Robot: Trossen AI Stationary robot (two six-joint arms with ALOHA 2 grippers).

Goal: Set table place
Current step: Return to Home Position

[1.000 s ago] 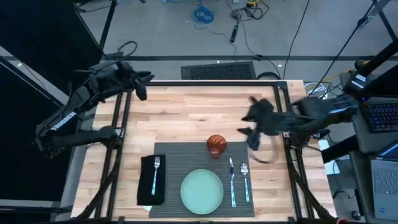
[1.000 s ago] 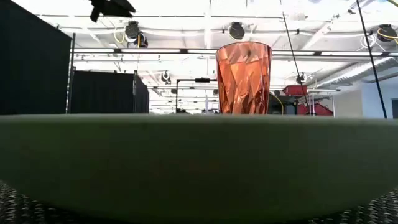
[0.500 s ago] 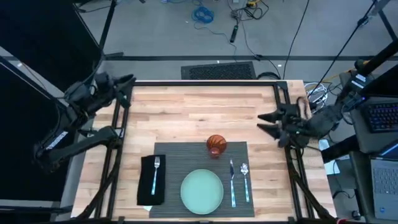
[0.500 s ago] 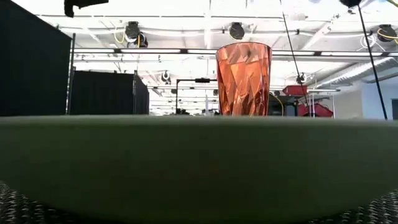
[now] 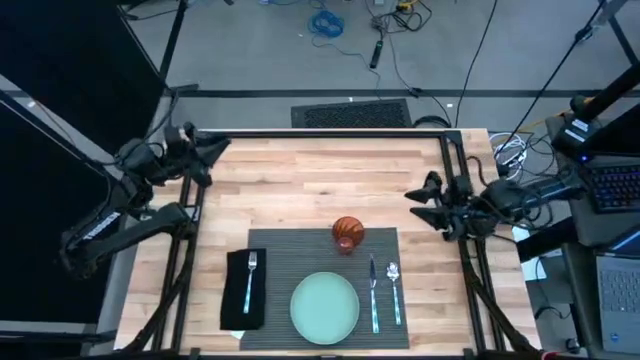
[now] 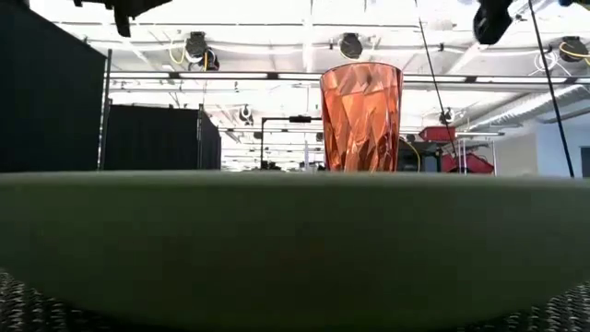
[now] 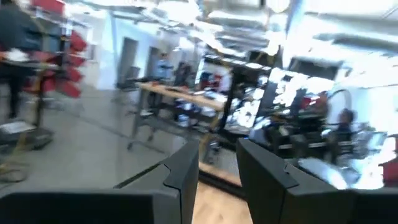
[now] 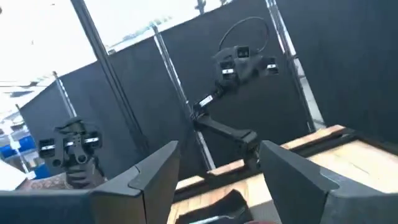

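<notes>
Since a second ago the right gripper (image 5: 424,199) has drawn back toward the right edge of the table (image 5: 320,180). It sits middle right, wide open and empty. The left gripper (image 5: 212,149), fingers narrowly parted and empty, is upper left. The grey placemat (image 5: 290,250) lies lower centre, apart from both.

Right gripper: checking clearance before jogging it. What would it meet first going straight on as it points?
The right gripper aims over the table; the left arm opposite looks like the first thing met, though depth is unclear.
</notes>
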